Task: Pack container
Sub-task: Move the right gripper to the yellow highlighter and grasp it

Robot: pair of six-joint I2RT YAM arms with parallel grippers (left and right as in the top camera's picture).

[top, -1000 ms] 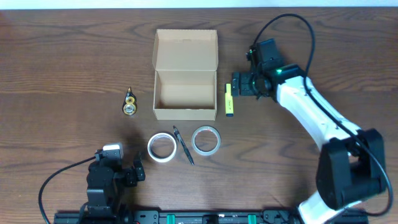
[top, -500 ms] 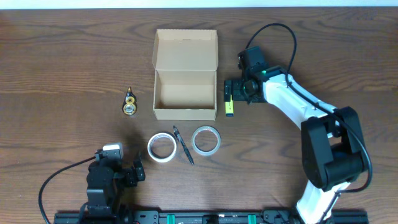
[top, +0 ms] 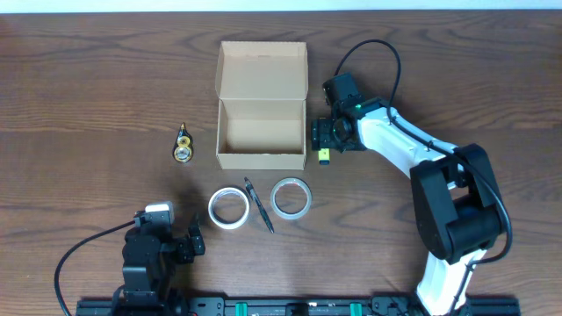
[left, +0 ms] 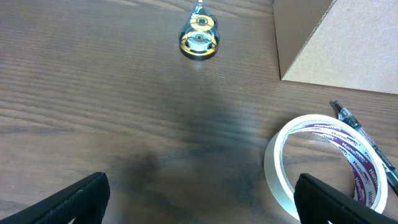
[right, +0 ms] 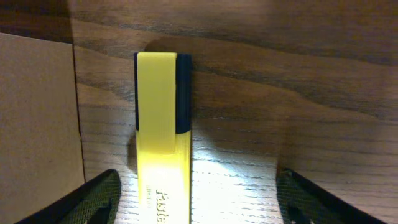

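The tan cardboard container (top: 262, 132) stands open at the table's middle back, its flap lid laid back; its wall shows in the right wrist view (right: 37, 118) and left wrist view (left: 339, 43). A yellow highlighter (top: 323, 154) lies just right of it, mostly hidden overhead by my right gripper (top: 321, 136). In the right wrist view the highlighter (right: 163, 130) lies between the open fingers (right: 93, 199), nearer the left one, untouched. My left gripper (top: 195, 240) is open and empty at the front left, above bare wood (left: 198, 205).
Two tape rolls (top: 228, 209) (top: 291, 197) lie in front of the box with a black pen (top: 259, 205) between them. A small gold tape dispenser (top: 183, 146) lies left of the box, also in the left wrist view (left: 199, 38).
My right gripper has moved left toward the box and now sits over the yellow highlighter, covering most of it overhead. The left arm has not moved.
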